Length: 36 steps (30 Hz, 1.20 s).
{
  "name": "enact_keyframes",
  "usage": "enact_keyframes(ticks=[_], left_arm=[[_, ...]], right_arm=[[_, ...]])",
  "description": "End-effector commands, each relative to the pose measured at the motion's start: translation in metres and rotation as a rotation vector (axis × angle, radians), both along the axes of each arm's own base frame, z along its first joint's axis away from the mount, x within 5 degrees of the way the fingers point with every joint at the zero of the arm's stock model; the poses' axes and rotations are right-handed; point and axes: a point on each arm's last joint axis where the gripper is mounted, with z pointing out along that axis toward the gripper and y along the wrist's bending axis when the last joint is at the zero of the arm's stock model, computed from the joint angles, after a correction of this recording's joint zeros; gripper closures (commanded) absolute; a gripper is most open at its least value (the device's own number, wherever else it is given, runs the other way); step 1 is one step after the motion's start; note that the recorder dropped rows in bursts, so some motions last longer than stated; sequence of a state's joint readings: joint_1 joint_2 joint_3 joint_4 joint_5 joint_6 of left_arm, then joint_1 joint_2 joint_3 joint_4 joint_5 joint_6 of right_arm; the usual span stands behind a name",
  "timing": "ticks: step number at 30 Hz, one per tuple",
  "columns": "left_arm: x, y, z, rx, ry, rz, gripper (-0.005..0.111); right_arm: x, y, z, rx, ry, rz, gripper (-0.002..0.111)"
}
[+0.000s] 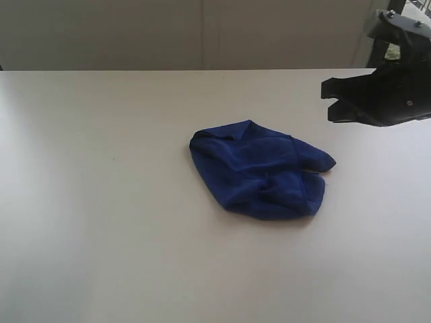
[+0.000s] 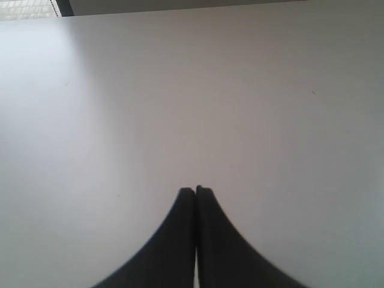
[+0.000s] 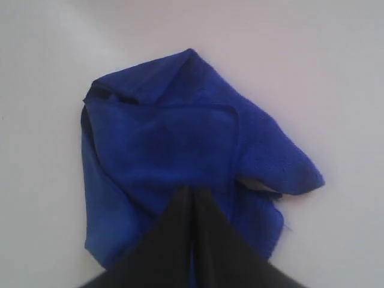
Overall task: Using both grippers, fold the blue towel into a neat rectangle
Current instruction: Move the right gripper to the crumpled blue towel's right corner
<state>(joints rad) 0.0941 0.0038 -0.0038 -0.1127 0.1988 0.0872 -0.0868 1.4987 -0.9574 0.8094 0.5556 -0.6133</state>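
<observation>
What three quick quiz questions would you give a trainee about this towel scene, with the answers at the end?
1. True or false: the blue towel lies spread out flat on the table.
2. Multiple choice: the right gripper is A) shut on the towel, B) shut and clear of the towel, C) wide open.
3. Fill in: the wrist view that shows only bare table past its fingers belongs to the ____ gripper.

Key
1. False: it sits in a crumpled heap.
2. B.
3. Left: the left gripper is shut, and no towel is in its view.
</observation>
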Motion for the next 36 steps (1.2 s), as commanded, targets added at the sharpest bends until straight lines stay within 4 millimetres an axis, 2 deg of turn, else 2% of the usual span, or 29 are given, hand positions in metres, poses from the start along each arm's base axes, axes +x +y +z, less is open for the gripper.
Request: enact_keyframes(ticks=[1,7,10,14,18,20,29,36], left_arm=[[0.0,0.0,-0.001,-0.007,-0.003,0.003,0.107],[0.0,0.0,-0.001,-0.007,-0.003,0.003,0.107],[0.0,0.0,-0.001,-0.007,-0.003,0.003,0.107],[0.0,0.0,-0.001,-0.007,-0.003,0.003,0.107],[0.0,0.0,-0.001,-0.007,-0.003,0.003,0.107],[0.0,0.0,-0.001,-0.007,-0.003,0.003,0.107],[0.0,0.0,-0.001,-0.007,-0.003,0.003,0.107],[0.0,0.0,-0.001,-0.007,-0.003,0.003,0.107]], right_arm=[[0.024,0.006,-0.014,0.013,-0.001,0.06,0.108],[0.056,0.026,-0.035,-0.033,0.004,0.14,0.108],[0.07,0.027,-0.047,-0.049,0.006,0.126,0.107],[0.084,0.024,-0.06,-0.078,0.003,0.095,0.096],[0.091,0.024,-0.07,-0.079,0.02,0.093,0.081],[0.094,0.022,-0.073,-0.088,0.015,0.08,0.077],[0.098,0.019,-0.091,-0.112,0.035,0.05,0.076],[0.1,0.019,-0.114,-0.108,0.093,0.053,0.076]])
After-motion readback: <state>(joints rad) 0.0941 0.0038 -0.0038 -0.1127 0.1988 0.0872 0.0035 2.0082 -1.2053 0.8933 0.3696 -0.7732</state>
